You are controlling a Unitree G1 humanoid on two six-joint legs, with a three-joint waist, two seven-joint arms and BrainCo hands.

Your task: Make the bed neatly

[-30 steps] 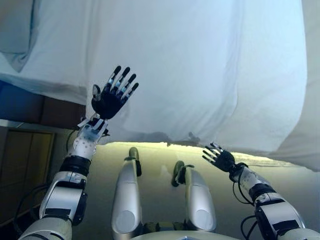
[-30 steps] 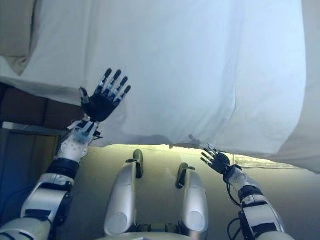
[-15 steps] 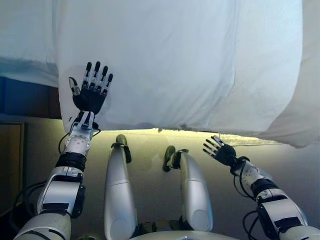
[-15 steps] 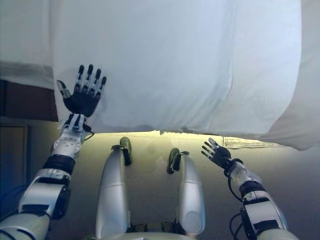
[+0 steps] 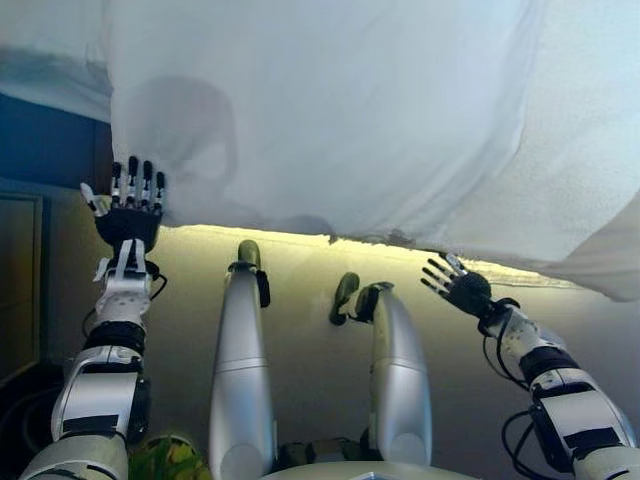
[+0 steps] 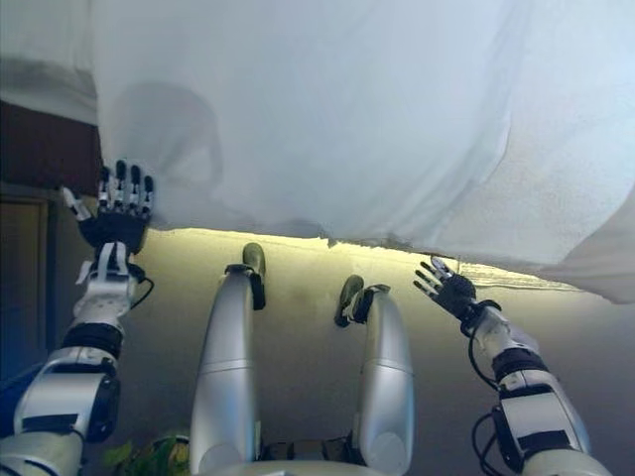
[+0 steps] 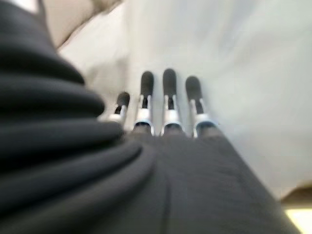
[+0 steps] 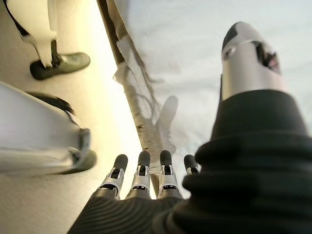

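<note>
White bedsheet (image 5: 350, 110) covers the bed and fills the upper half of both eye views, from 9 through 12 to 3 o'clock, draped over the near edge. Its hem (image 5: 300, 228) hangs along the bed side, running from about 9 o'clock down toward 4 o'clock, with a yellow-lit floor (image 5: 300, 290) directly below it. Soft folds run across the fabric; a grey shadow patch lies on it at 10 o'clock. A second layer of the white bedding (image 5: 600, 240) sags lower at 3 o'clock.

Left hand (image 5: 127, 215) is raised at 9 o'clock, palm forward, fingers straight and spread, thumb out to the side, holding nothing. It sits just beside the sheet's left corner; contact cannot be confirmed from the eye views. Left wrist view shows its fingers (image 7: 169, 92) straight, pointing at the white fabric, close to it.

Right hand (image 5: 464, 290) is at 4 o'clock, low, just under the hanging hem, fingers extended and fanned, empty. Right wrist view shows its fingers (image 8: 141, 168) straight, aimed at the frayed-looking hem edge (image 8: 129, 83), near it but apart.

Dark wood panel (image 5: 20, 290) stands at 8 o'clock, beside the bed.
</note>
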